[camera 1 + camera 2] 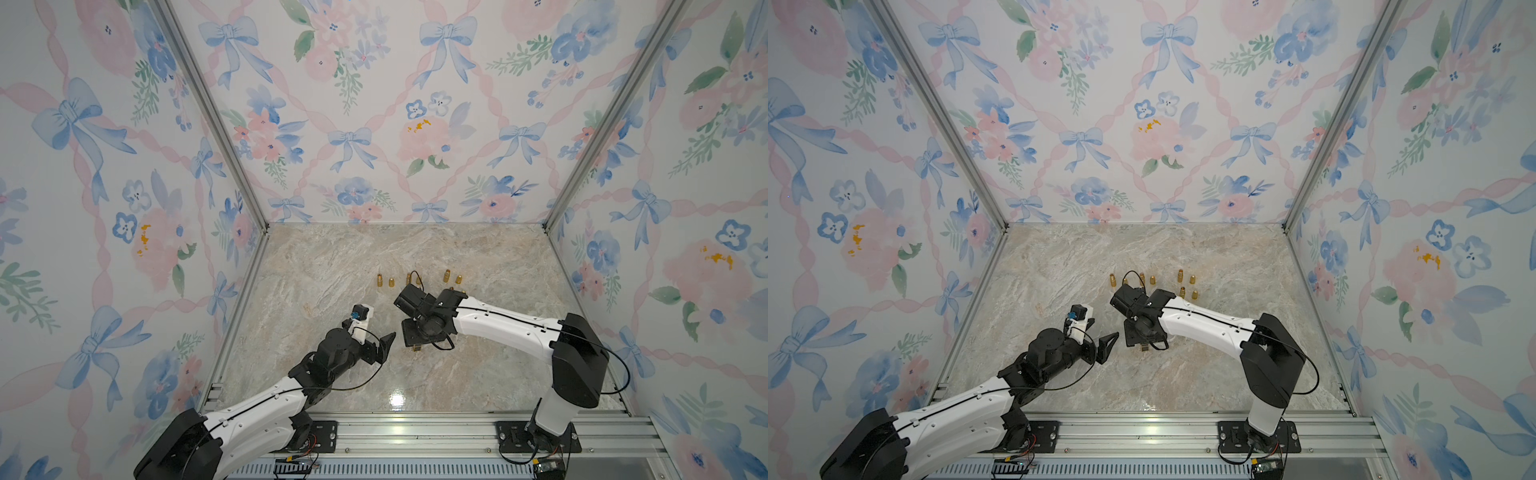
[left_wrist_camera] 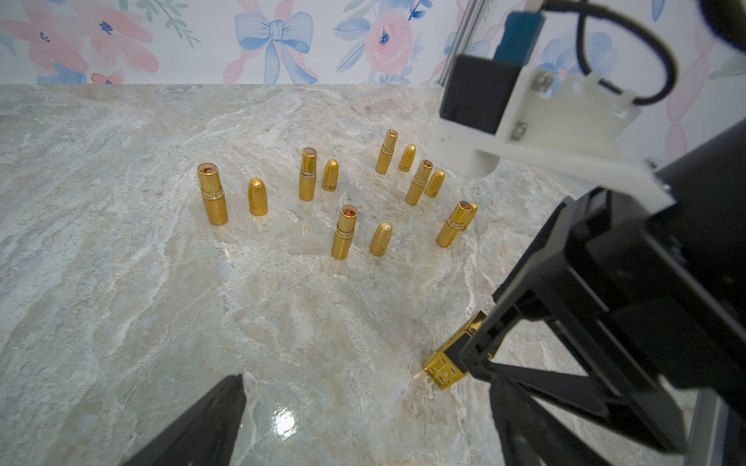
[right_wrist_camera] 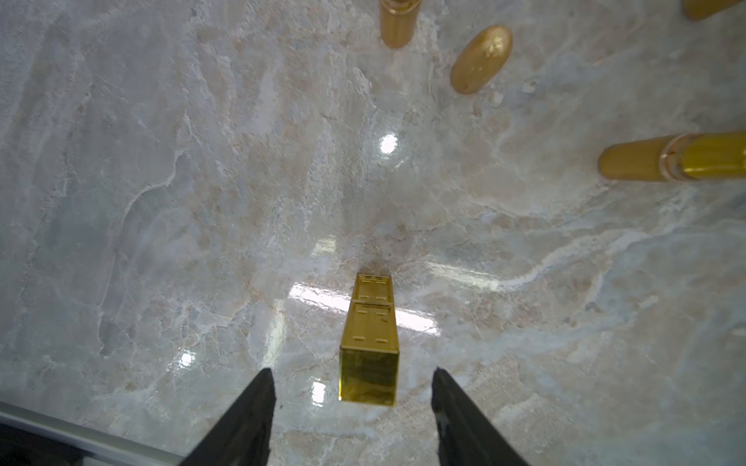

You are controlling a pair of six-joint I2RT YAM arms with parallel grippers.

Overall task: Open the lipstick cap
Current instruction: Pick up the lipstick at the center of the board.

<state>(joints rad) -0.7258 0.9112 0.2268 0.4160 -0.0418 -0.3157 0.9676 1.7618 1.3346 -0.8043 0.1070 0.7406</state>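
Closest in, the aluminium rail [image 1: 415, 432] carries both arm bases. Just beyond it the left gripper [image 1: 382, 348] hangs over the marble tabletop [image 1: 316, 266], jaws spread wide with nothing between them. In its wrist view both of its own fingers show.

Beside it the right gripper [image 3: 352, 373] points straight down, released. Its jaws stand either side of the square gold lipstick [image 3: 369, 322], and marble shows in the gap on each side. That lipstick stands upright near the table's middle, its two parts closed together at a seam; which part is the cap I cannot tell. In both top views the gripper body hides all but a gold sliver of it.

Farther back stand six round gold tubes [image 2: 212, 193], uncapped, each with one of the bullet-shaped caps [image 2: 258, 197] just beside it. One cap is mostly hidden behind its tube. Another reads "dec", the rest curving out of sight; lettering on a third is too small to read. In the top views the right arm covers part of this group.

Farthest is wallpaper [image 1: 374, 124] with bows and flowers.
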